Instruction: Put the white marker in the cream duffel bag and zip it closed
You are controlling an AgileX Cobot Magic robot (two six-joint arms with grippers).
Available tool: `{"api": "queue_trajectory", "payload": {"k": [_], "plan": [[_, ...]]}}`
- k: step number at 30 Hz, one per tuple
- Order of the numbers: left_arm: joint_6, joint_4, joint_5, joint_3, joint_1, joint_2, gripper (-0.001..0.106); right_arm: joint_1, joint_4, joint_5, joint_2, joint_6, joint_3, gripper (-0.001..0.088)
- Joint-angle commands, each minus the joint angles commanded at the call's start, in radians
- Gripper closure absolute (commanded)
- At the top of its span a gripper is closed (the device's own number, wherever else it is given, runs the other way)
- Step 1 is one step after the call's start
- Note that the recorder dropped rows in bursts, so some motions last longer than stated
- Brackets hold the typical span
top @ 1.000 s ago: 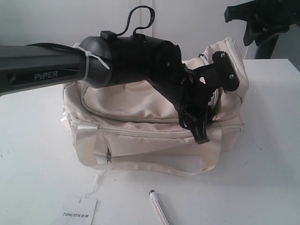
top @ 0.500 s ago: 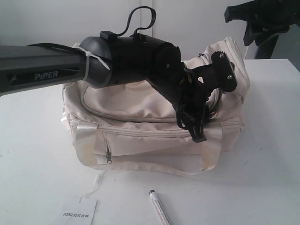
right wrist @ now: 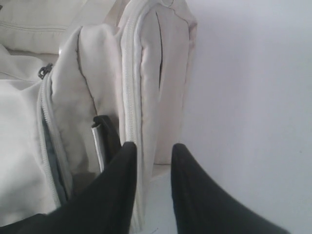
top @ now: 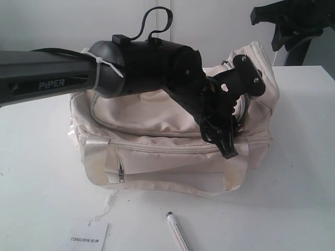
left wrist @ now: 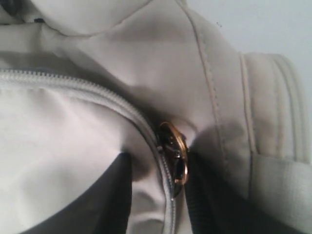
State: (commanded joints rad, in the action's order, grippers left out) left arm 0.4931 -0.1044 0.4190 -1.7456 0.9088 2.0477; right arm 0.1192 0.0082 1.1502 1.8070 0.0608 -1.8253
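The cream duffel bag (top: 157,130) sits mid-table, its curved top zipper (left wrist: 83,87) shut up to the gold pull (left wrist: 176,158). My left gripper (top: 226,149) reaches over the bag's top right corner. In the left wrist view the left gripper (left wrist: 160,163) is open, and its dark fingers (left wrist: 105,200) straddle the zipper, with the pull close against one of them. The white marker (top: 177,231) lies loose on the table in front of the bag. My right gripper (right wrist: 153,145) is open beside the bag's end panel (right wrist: 146,73), with nothing between its fingers.
A white TONLION paper tag (top: 89,238) on a string lies on the table left of the marker. The right arm's dark frame (top: 293,23) hangs at the back right. The left arm's thick body (top: 131,65) hides much of the bag's top.
The left gripper stayed at the bag's corner. The marker, the tag and the right arm have stayed put.
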Motion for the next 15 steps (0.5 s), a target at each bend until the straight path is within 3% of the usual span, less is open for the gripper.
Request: {"api": "queue_trajectory", "payload": {"k": [7, 15], "plan": [[0.0, 0.0, 0.002, 0.0, 0.0, -0.008, 0.105, 0.0, 0.0, 0.0, 0.0, -0.002, 0.0, 0.0625], [0.0, 0.0, 0.035, 0.0, 0.0, -0.02, 0.105, 0.0, 0.0, 0.0, 0.0, -0.004, 0.0, 0.0625]]}}
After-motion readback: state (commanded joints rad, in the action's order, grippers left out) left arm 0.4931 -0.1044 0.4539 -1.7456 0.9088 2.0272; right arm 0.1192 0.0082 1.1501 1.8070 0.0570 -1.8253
